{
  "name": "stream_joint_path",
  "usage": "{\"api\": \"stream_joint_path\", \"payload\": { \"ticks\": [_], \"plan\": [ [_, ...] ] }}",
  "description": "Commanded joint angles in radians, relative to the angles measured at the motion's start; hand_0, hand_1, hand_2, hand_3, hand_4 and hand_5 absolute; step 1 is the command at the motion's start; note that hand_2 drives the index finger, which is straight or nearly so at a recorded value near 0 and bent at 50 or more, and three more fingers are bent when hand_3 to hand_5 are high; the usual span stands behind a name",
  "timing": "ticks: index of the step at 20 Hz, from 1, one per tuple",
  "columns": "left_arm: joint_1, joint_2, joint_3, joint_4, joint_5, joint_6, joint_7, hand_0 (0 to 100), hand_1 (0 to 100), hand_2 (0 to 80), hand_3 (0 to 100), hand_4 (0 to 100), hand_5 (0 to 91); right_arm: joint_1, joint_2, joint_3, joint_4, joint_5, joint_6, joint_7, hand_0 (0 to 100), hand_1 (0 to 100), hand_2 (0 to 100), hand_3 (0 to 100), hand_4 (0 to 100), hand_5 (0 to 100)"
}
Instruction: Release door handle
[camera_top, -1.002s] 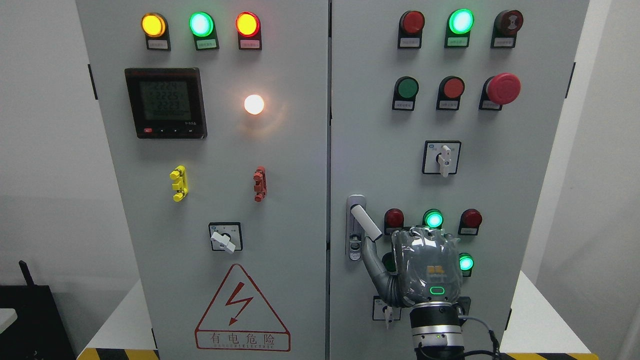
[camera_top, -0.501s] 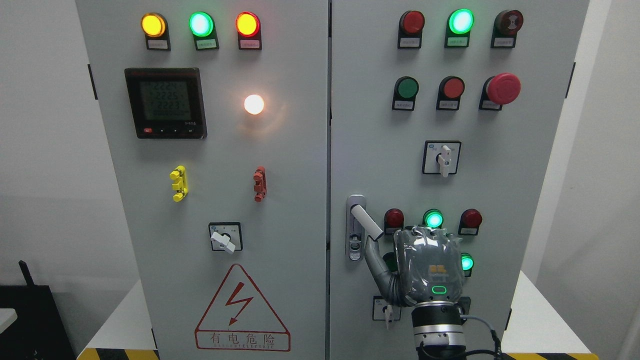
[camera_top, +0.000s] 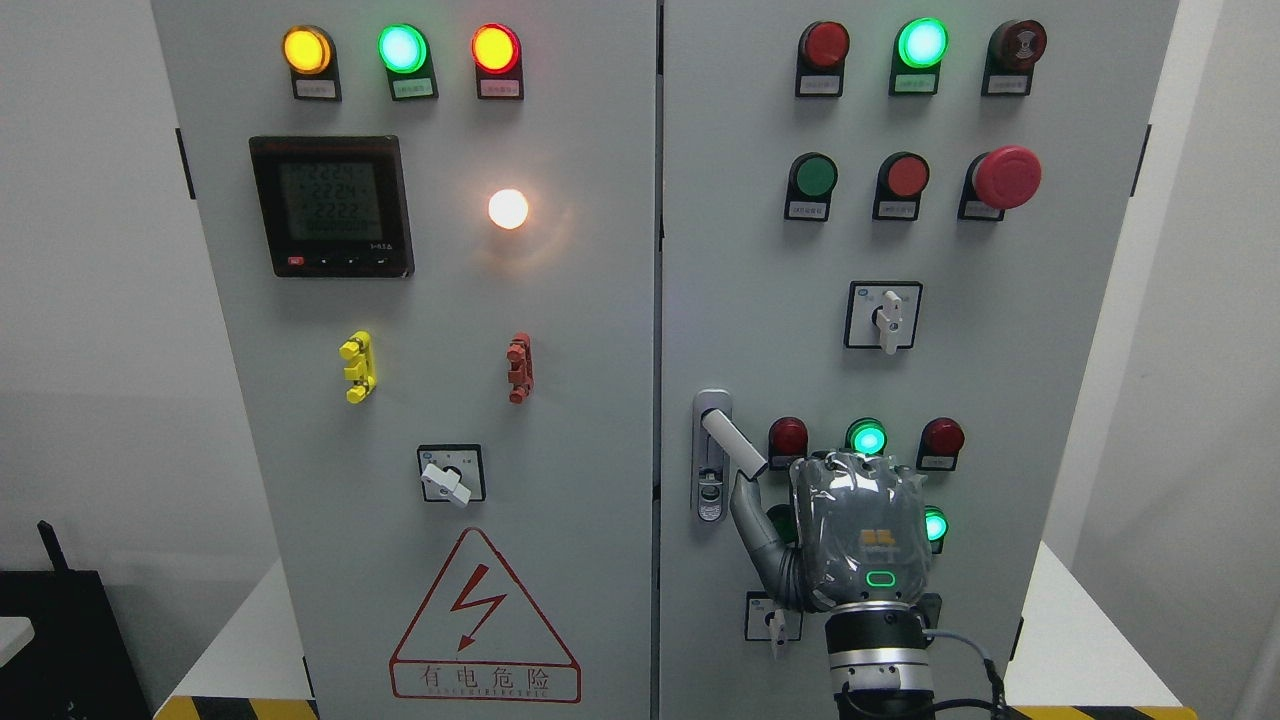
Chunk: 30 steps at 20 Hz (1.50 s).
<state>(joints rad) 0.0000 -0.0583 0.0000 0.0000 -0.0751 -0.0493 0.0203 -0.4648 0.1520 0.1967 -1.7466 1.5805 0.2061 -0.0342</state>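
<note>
The white door handle (camera_top: 732, 441) sticks out of its chrome lock plate (camera_top: 711, 500) on the right cabinet door (camera_top: 750, 300), swung out and slanting down to the right. My right hand (camera_top: 805, 478) is just below and right of the handle's free end, its grey back toward the camera. Its thumb (camera_top: 752, 520) stretches up to the left and ends just under the handle tip. The other fingers point at the panel and hold nothing. The handle lies outside the hand. No left arm shows.
Lit green and dark red lamps (camera_top: 867, 438) surround the hand on the door. A rotary switch (camera_top: 884, 315) and a red emergency button (camera_top: 1005, 177) sit higher up. The left door (camera_top: 450, 300) carries a meter, lamps and a warning triangle. A white wall edge (camera_top: 1080, 640) runs at the right.
My right hand has drifted slightly right and down, and the thumb has slipped a little away from the handle's end. The handle has swung slightly right and up.
</note>
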Motion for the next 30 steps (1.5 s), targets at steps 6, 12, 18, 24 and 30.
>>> {"api": "stream_joint_path", "payload": {
  "ticks": [6, 12, 18, 24, 30],
  "plan": [
    [-0.003, 0.000, 0.002, 0.009, 0.000, 0.002, 0.000, 12, 39, 0.0, 0, 0, 0.0, -0.005, 0.001, -0.002, -0.005, -0.001, -0.001, 0.000, 57, 1, 97, 100, 91, 100],
    [-0.003, 0.000, 0.002, 0.009, 0.000, 0.002, 0.000, 12, 39, 0.0, 0, 0, 0.0, -0.005, 0.001, -0.006, -0.005, -0.001, -0.001, 0.000, 57, 1, 97, 100, 91, 100],
    [-0.002, 0.000, 0.002, 0.009, 0.000, 0.002, 0.000, 12, 39, 0.0, 0, 0, 0.0, -0.005, 0.001, -0.010, -0.005, -0.001, -0.001, 0.000, 57, 1, 97, 100, 91, 100],
    [-0.003, 0.000, 0.002, 0.009, 0.000, 0.002, 0.000, 12, 39, 0.0, 0, 0, 0.0, -0.006, 0.001, -0.010, -0.005, -0.001, -0.001, 0.000, 57, 1, 97, 100, 92, 100],
    [-0.003, 0.000, 0.002, 0.009, 0.000, 0.002, 0.000, 12, 39, 0.0, 0, 0, 0.0, -0.009, 0.001, -0.010, -0.005, -0.001, -0.001, 0.000, 57, 0, 97, 100, 92, 100]
  ]
}}
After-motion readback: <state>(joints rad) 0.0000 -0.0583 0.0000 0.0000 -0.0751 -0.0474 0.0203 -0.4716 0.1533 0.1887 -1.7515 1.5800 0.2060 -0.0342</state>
